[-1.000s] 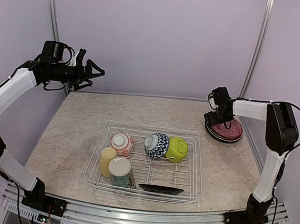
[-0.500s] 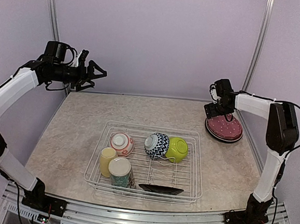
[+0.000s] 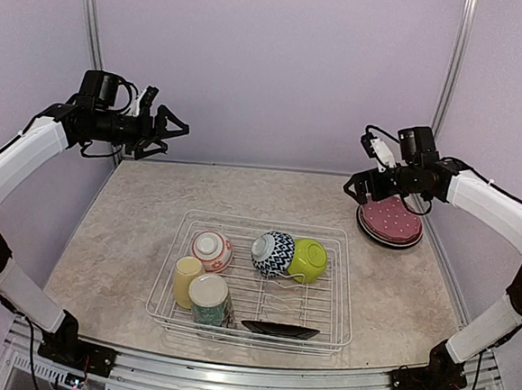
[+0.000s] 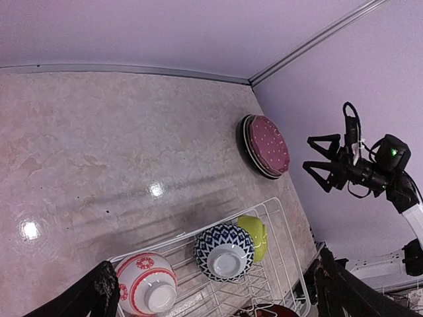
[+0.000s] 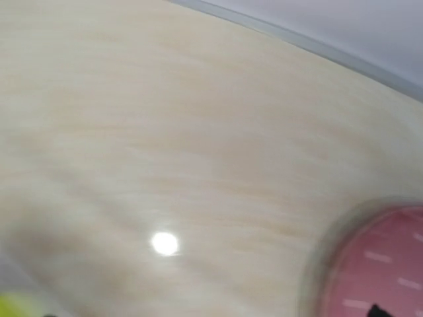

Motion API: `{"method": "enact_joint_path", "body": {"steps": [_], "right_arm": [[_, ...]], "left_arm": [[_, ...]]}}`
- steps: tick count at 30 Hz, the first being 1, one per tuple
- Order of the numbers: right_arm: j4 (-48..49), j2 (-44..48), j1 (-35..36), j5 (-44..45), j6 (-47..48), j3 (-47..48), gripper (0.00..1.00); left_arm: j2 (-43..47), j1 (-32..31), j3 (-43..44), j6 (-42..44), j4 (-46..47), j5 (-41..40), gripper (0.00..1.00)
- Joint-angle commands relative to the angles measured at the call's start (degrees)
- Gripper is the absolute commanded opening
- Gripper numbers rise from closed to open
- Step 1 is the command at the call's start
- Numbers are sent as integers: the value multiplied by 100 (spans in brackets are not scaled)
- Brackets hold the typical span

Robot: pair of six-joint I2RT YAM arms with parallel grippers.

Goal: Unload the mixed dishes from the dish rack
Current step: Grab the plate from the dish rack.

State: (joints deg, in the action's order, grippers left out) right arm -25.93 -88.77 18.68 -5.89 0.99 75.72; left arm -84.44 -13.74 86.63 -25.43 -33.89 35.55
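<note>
My right pincer [image 3: 359,186] is open and empty, with the plate stack [image 3: 393,222] just below and beside it. If I turn low toward the dish rack [image 3: 268,219], a finger may knock it.

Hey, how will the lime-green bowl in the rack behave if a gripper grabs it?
The green bowl looks glazed and glossy, so probably rigid, slippery and breakable if dropped. It lies on its side, apparently against the black-and-white bowl in the rack, so a nudge may roll it or shift that neighbour.
</note>
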Motion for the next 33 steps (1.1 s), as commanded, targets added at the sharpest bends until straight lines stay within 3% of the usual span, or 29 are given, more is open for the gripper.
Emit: {"method": "enact_joint_path", "body": {"steps": [1,8,15,21,33], "right_arm": [[71,900,552,-1669,535,-685,100],[-507,1577,1769,-2584,823,-919,100],[-919,1444,3195,-2376,588,-875,100],[-1399,1074,3930,-1954,446,-883,99],[-1540,411,4561,-2216,288,-1051,77]], "left_arm": [[-20,-53,134,100,-100,-18,99],[-59,-73,127,108,-109,-48,99],[-81,-115,132,166,-156,-169,99],[-166,-214,183,238,-247,-303,99],[-283,-410,196,292,-319,-509,99]]}}
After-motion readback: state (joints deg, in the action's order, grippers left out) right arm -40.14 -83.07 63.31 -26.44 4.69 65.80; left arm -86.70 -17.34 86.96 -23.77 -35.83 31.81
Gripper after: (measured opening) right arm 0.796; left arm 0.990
